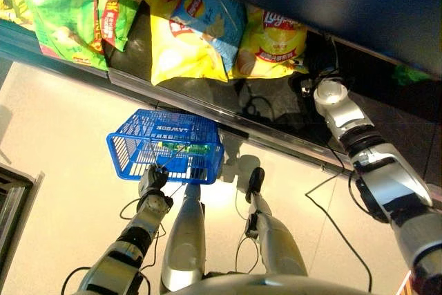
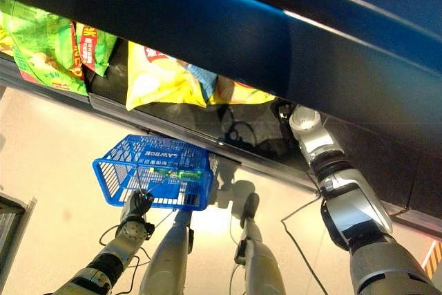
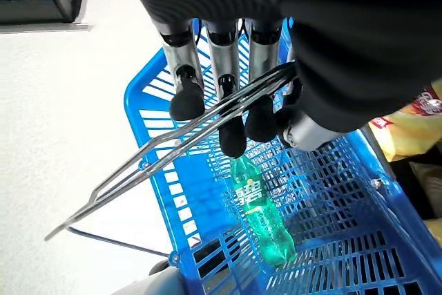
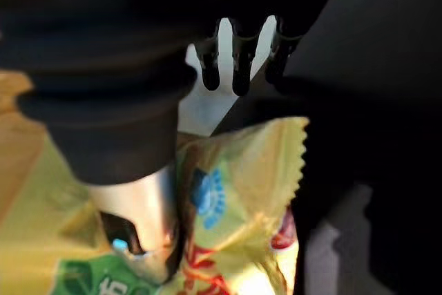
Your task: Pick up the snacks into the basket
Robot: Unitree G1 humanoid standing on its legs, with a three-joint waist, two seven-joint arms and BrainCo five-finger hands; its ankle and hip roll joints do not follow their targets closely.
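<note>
A: Left eye view? 
B: Blue basket (image 1: 166,146) at seven o'clock, hanging from the left hand (image 1: 153,181); chip bags on the black shelf (image 1: 276,112) at twelve, a yellow chip bag (image 1: 273,43) among them.

A: Left wrist view? 
B: Fingers (image 3: 231,119) hooked round the wire handles (image 3: 173,153); a green bottle (image 3: 261,211) lies inside.

A: Right wrist view? 
B: Right hand (image 4: 235,60) beside the yellow bag, fingers hanging straight, gripping nothing.

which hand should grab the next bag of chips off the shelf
Right. The right robot hand is already at the shelf beside a yellow chip bag, while the left robot hand is curled round the handles of the blue basket.
</note>
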